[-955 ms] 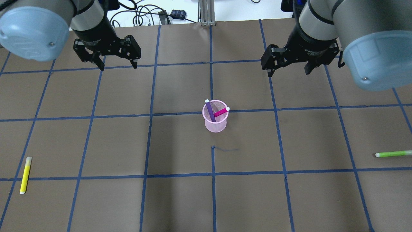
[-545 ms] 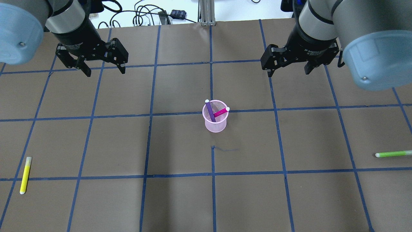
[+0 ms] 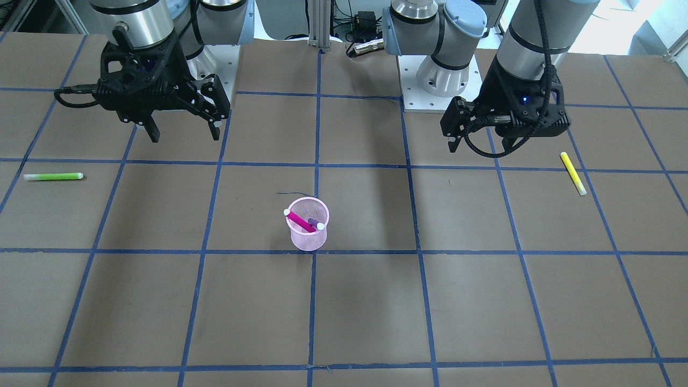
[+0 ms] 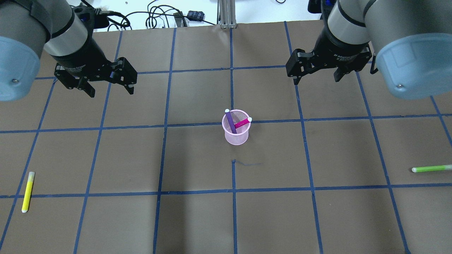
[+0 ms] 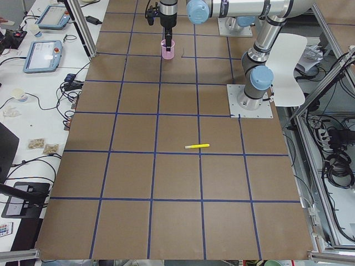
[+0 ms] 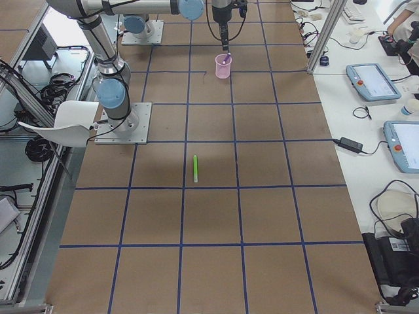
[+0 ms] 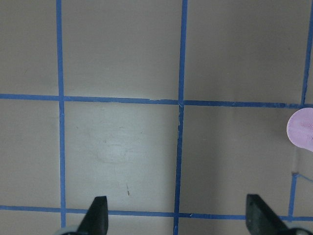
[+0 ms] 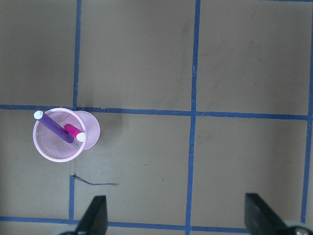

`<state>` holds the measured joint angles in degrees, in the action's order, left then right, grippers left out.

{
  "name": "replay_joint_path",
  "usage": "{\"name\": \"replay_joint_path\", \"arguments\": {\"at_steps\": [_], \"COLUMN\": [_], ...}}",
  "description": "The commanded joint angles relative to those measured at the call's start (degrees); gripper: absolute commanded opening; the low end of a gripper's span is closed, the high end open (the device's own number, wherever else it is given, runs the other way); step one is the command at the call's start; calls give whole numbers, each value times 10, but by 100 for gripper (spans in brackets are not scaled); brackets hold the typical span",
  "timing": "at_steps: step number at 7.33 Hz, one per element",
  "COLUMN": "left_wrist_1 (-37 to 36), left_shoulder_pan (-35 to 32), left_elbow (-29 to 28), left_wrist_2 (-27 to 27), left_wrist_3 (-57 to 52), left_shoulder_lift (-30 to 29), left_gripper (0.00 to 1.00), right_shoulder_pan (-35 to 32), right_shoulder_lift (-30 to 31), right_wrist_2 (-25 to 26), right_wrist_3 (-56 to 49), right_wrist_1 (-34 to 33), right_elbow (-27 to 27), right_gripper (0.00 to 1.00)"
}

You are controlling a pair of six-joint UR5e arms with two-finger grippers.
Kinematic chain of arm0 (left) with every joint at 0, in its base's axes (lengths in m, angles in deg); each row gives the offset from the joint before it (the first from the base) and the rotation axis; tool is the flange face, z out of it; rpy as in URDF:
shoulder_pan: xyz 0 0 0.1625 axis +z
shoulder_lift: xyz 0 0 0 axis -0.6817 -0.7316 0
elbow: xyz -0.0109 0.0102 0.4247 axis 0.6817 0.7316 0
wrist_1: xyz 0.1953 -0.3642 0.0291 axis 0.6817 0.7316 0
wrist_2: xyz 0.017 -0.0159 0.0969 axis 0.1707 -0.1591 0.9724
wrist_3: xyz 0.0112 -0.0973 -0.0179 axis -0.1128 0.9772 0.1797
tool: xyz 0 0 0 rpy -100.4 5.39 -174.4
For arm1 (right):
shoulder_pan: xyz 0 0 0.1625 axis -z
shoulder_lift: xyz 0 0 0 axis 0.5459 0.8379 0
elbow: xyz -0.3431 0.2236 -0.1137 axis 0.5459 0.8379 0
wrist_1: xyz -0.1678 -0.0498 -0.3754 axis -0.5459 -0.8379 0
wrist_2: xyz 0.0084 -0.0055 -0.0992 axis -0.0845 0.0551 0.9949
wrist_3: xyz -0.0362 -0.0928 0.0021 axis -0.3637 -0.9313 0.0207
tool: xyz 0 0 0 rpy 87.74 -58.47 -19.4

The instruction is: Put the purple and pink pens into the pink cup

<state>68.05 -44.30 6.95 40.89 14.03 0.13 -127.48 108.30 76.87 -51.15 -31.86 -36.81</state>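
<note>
The pink mesh cup (image 4: 236, 134) stands upright near the table's middle, also in the front view (image 3: 307, 236) and the right wrist view (image 8: 58, 147). The purple pen (image 4: 231, 121) and the pink pen (image 4: 242, 123) both stand inside it, leaning on the rim. My left gripper (image 4: 110, 89) is open and empty, raised far to the cup's left; it also shows in the front view (image 3: 478, 145). My right gripper (image 4: 316, 78) is open and empty, raised to the cup's right and beyond it; it also shows in the front view (image 3: 183, 131).
A yellow pen (image 4: 28, 191) lies at the table's near left. A green pen (image 4: 430, 168) lies at the right edge. Cables (image 4: 155, 17) lie beyond the table's far edge. Blue tape lines grid the brown table.
My left arm has swung left and toward the near side, away from the cup, still open. The right arm, the cup and the pens have not moved.
</note>
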Motion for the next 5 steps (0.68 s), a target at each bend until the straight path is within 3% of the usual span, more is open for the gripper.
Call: {"name": "replay_joint_path", "arguments": {"at_steps": [1, 5], "left_wrist_1": [-2, -1], "left_shoulder_pan": [0, -4], "left_elbow": [9, 10], "left_wrist_2": [2, -2], "left_wrist_3": [0, 2], "left_shoulder_lift": [9, 11], "left_gripper": [100, 100], "right_shoulder_pan": [0, 0], "right_shoulder_lift": [-1, -2], "right_wrist_2": [1, 0], "right_wrist_3": [1, -6], "right_wrist_1": [-1, 0], "right_elbow": [0, 6], "right_gripper": [100, 100]}}
